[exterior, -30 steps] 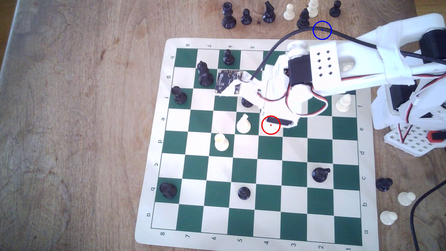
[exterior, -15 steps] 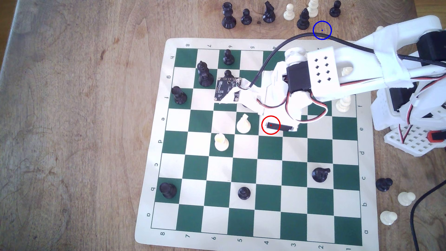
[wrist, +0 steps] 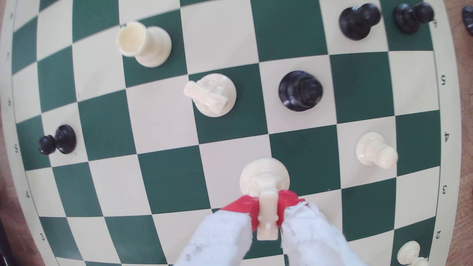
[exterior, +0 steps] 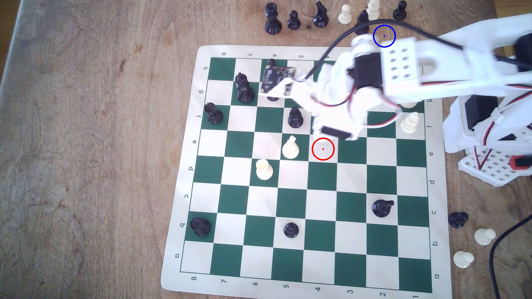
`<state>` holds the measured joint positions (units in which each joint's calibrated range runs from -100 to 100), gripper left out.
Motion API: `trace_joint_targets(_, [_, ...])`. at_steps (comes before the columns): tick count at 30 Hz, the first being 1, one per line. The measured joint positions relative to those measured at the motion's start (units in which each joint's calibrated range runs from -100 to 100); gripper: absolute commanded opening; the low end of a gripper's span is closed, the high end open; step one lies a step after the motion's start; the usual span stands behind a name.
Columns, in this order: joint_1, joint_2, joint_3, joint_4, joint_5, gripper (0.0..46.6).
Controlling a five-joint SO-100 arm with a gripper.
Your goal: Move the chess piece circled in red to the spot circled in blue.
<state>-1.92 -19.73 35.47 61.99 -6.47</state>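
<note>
I've just lifted the cream-white chess piece (wrist: 265, 174) off its square. A second ago my gripper (wrist: 266, 204) sat low inside the red ring (exterior: 323, 149); now that square is bare, and the piece hangs above the chessboard (exterior: 322, 207), clamped between my red fingertips (wrist: 243, 207). The pickup looks done. What's left is the carry to the blue ring (exterior: 384, 36) on the table (exterior: 86, 143), just past the board's h edge. There are no containers here.
</note>
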Motion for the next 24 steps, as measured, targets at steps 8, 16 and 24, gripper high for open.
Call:
trace_joint_targets(8, [10.47,-10.72,-2.8,7.01,-0.24,0.3])
trace_joint_targets(16, [24.63,-16.93,-0.27,7.65,0.59,0.3])
trace_joint_targets(24, [35.91,-16.0,2.08,6.22,1.07,0.3])
